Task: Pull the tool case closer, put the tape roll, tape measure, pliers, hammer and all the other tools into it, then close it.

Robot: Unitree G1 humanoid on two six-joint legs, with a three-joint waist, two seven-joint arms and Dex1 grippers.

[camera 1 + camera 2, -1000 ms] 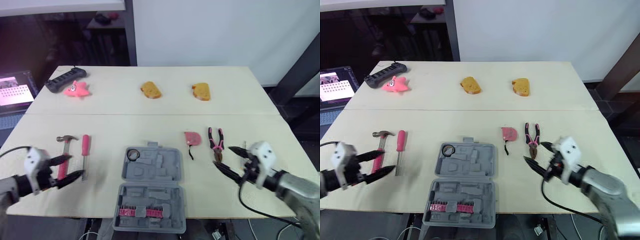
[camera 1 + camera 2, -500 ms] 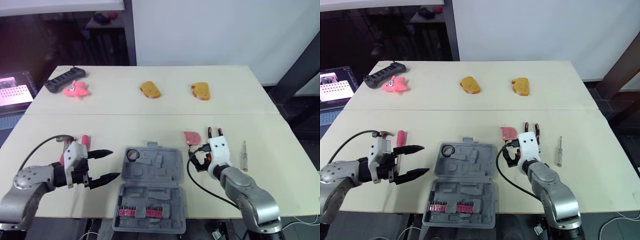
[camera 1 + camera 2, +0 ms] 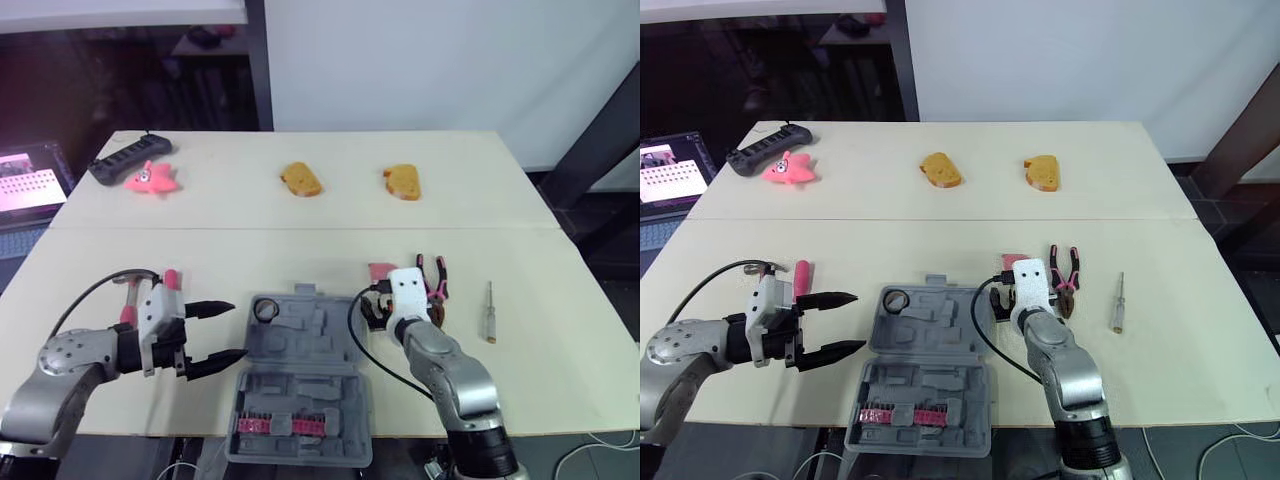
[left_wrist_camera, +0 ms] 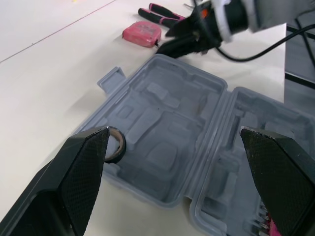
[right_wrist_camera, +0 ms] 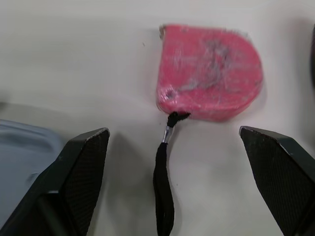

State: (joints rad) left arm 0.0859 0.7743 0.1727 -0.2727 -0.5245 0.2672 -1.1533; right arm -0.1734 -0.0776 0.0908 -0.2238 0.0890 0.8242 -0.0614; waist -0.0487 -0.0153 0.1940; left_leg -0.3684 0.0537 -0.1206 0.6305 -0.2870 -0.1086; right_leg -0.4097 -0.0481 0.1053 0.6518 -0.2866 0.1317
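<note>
The grey tool case (image 3: 300, 385) lies open near the table's front edge, with the tape roll (image 3: 265, 311) in its far left pocket. My left gripper (image 3: 222, 332) is open just left of the case, level with that pocket. My right gripper (image 3: 374, 313) is open at the case's far right corner, pointing at the pink tape measure (image 5: 209, 73) and its black strap (image 5: 165, 187). The pink-handled pliers (image 3: 436, 281) lie right of the tape measure and a small screwdriver (image 3: 489, 312) farther right. A red screwdriver (image 3: 171, 279) and the hammer (image 3: 126, 300) lie behind my left arm.
Two brown bread-like pieces (image 3: 301, 180) (image 3: 402, 182), a pink star toy (image 3: 152, 179) and a black power strip (image 3: 130, 157) lie at the table's far side. A laptop (image 3: 30, 180) stands off the left edge. A row of pink bits (image 3: 280, 425) sits in the case's near half.
Both arms have swung in from the table's outer sides toward the case. The right gripper has slid left from over the pliers to the tape measure. The left gripper crept closer to the case.
</note>
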